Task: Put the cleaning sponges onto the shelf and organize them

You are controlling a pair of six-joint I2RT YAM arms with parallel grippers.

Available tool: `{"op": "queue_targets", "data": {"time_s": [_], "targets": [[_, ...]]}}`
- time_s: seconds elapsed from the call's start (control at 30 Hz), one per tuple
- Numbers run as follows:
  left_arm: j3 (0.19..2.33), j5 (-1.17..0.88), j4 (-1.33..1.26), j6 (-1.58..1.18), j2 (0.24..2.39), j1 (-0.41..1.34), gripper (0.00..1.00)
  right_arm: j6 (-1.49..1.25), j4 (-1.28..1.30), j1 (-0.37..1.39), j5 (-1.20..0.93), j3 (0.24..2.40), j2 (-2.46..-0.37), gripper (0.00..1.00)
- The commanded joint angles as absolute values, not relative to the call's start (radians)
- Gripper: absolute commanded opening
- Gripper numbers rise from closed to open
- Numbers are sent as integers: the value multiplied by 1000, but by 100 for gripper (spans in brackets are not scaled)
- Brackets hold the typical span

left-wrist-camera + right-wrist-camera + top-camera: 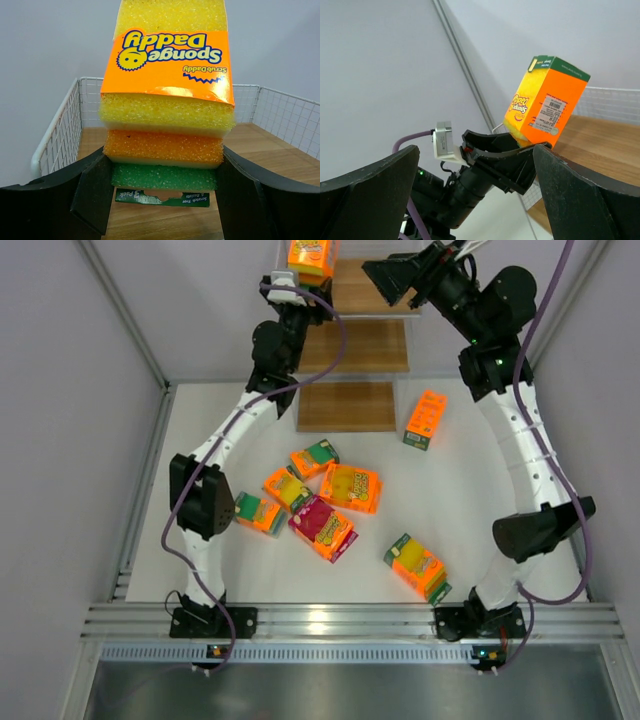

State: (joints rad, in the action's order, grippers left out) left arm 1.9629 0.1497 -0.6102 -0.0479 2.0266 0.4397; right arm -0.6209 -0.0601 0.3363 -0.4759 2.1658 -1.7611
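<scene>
The left end effector [162, 180] grips a sponge pack [167, 65] upright over the shelf's [280, 150] wire-walled top tier, the right end effector [475, 195] gapes empty beside it, and seven packs [350, 487] lie on the counter [470, 480].

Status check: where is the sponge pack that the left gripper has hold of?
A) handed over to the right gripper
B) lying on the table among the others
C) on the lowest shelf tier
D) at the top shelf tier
D: the left gripper is shut on the sponge pack over the top tier's wooden board, inside its wire rim.
</scene>
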Motion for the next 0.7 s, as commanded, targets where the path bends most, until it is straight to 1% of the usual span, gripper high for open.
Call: {"op": "queue_targets", "data": {"time_s": [0.0, 0.1, 0.2, 0.27, 0.53, 0.63, 0.67], "targets": [[2013, 196, -653, -20, 2043, 448, 69, -526, -3, 328, -426, 2151, -1738, 99], [2016, 207, -653, -9, 2054, 457, 74, -515, 24, 327, -417, 2155, -1747, 99], [2011, 206, -653, -14, 2045, 463, 94, -503, 54, 325, -390, 2160, -1753, 99], [2003, 201, -653, -9, 2033, 468, 98, -500, 60, 325, -376, 2161, -1756, 99], [1982, 198, -655, -29, 1977, 480, 98, -526, 60, 321, -362, 2203, -1802, 99], [1970, 160, -652, -55, 1924, 480, 98, -554, 45, 322, -353, 2224, -1841, 99], [1965, 117, -653, -64, 1889, 482, 98, -561, 43, 321, -350, 2249, -1854, 99]]}}
